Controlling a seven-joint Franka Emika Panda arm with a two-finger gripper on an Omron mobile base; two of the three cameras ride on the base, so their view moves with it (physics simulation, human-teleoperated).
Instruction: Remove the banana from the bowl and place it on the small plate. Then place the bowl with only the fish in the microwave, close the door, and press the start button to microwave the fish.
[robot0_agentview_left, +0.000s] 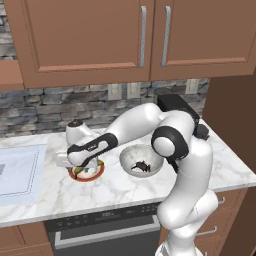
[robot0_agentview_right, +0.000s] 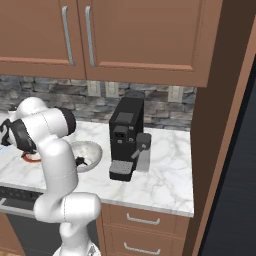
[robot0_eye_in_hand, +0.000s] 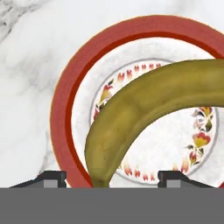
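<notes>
I have the hand (robot0_agentview_left: 86, 169) low over the small plate (robot0_eye_in_hand: 65, 113), pointing straight down at it. In the hand view the banana (robot0_eye_in_hand: 144, 100) arcs across the plate's flowered centre, one end running down between the two finger tips (robot0_eye_in_hand: 51, 178), which stand well apart on either side of it. I cannot tell from that view whether the fingers are pinching the fruit or have let it go, nor whether it already rests on the plate or hangs just above it.

From the left base view, the plate's red rim peeks out under the hand, on the marble counter (robot0_agentview_left: 60, 192), just to the left of the bowl (robot0_agentview_left: 141, 161). The bowl holds only the fish (robot0_agentview_left: 140, 165), a small dark shape in its bottom. In the right base view the black coffee machine (robot0_agentview_right: 126, 137) stands beyond the bowl, near it but apart.

So I judge I am at the end of the first step: setting the banana down. Next I need to confirm the fruit is released, lift the hand straight up clear of it, then swing right to take the bowl by its rim without tipping the fish out.
</notes>
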